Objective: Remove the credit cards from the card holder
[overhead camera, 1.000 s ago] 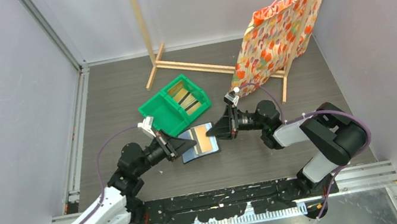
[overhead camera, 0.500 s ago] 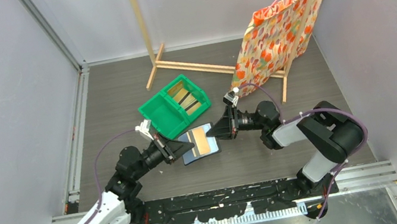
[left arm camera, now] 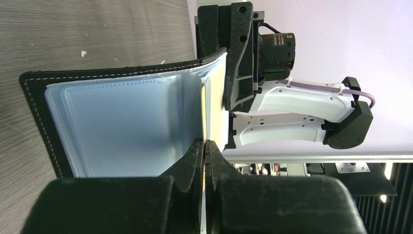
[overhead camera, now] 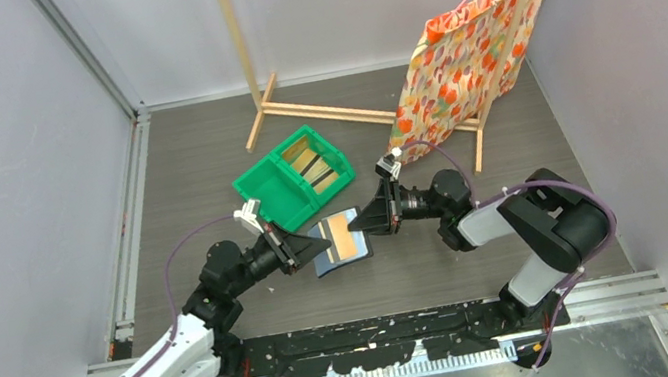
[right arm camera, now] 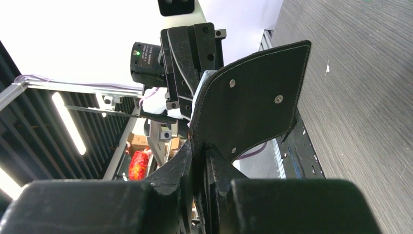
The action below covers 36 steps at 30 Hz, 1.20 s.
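- So, the card holder [overhead camera: 327,257] is held up above the middle of the grey wood-grain tabletop [overhead camera: 204,158], folded open between the two arms and just in front of the green bin [overhead camera: 253,183].
- From the left wrist we see one half spread out flat. It has cloudy grey-blue plastic pockets inside a black leathery border with pale stitching.
- The other half is bent upward. From the right wrist its outside is matte black with a stitched rim and a few small metal rivets.
- The right end effector [overhead camera: 365,225] is clamped on the edge of that upturned black flap.
- The left end effector [overhead camera: 322,244] has its fingers pressed together at the fold. They pinch a very thin golden edge, which looks to us like a credit card [overhead camera: 345,233]. From above it reads as a flat orange rectangle in the pocket.
- More credit cards [overhead camera: 315,167], tan with dark stripes, lie in the compartment of the glossy plastic bin on the rack side.
- Further back there's a pale wooden rack [overhead camera: 318,110] with an orange flowered cloth [overhead camera: 469,45] hanging on it.
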Motion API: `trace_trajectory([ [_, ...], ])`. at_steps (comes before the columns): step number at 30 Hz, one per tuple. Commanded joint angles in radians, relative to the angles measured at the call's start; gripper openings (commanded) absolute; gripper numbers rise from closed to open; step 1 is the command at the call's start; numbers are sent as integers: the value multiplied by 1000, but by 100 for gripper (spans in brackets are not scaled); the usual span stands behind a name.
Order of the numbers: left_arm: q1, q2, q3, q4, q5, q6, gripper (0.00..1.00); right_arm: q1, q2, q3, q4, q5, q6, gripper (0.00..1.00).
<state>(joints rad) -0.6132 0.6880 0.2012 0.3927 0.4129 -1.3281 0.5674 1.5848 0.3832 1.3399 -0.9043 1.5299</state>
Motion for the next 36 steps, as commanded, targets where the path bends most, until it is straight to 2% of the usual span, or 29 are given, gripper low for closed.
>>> trace_trajectory([
  [1,4,0,24,32,6,12,1,9,9,29,90,-27,9,18],
  [5,4,1,29,32,8,11,1,10,14,34,90,-26,10,18],
  [8,4,2,33,33,7,15,1,10,23,33,89,-20,9,3],
  [9,5,2,33,32,8,16,0,11,26,29,90,-13,8,1],
  [17,5,-52,21,-11,6,16,1,5,-13,-14,88,51,-5,1],
  [27,16,-189,-5,-115,-15,10,1,-9,-19,-20,88,51,-1,1],
  [36,28,-220,3,-200,7,33,1,-13,-34,-27,88,51,0,1],
])
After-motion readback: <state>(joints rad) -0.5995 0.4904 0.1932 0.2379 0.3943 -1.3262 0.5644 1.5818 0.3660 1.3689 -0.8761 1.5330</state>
